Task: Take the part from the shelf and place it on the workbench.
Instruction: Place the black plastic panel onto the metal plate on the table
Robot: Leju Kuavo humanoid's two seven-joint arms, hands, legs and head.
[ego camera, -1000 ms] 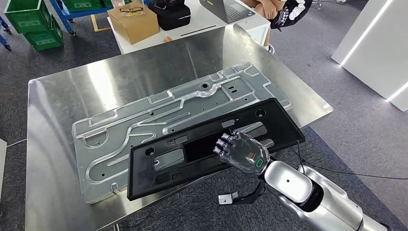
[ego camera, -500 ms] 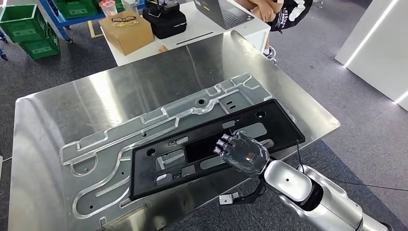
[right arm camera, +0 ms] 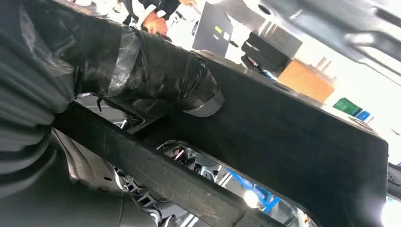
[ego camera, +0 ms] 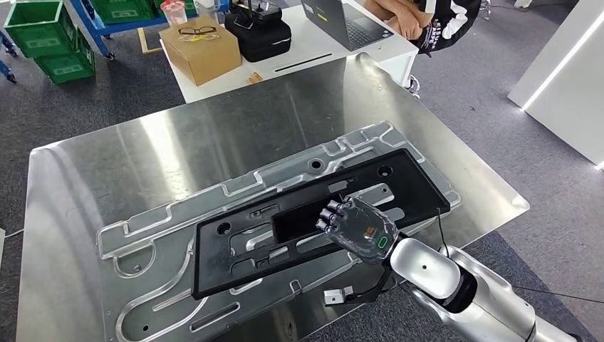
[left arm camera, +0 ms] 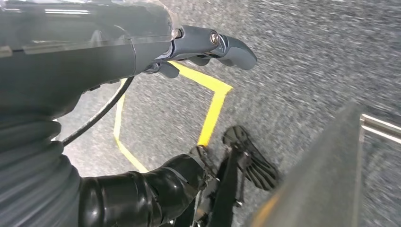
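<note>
Bright, even overhead light; broad glare across the steel workbench; motion blur smearing the left wrist view.

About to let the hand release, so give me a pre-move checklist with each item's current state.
1. Right hand grips the black part through its cut-out: ok.
2. Black part lies over the metal plate on the workbench: ok.
3. Part fully resting flat, no longer carried: cannot tell.
4. Part's near edge close to the workbench's front edge, with risk of overhang: cannot tell.
5. Left hand hangs over the floor, away from the bench, holding nothing: ok.
6. Person stays beyond the far table, away from the part: ok.
</note>
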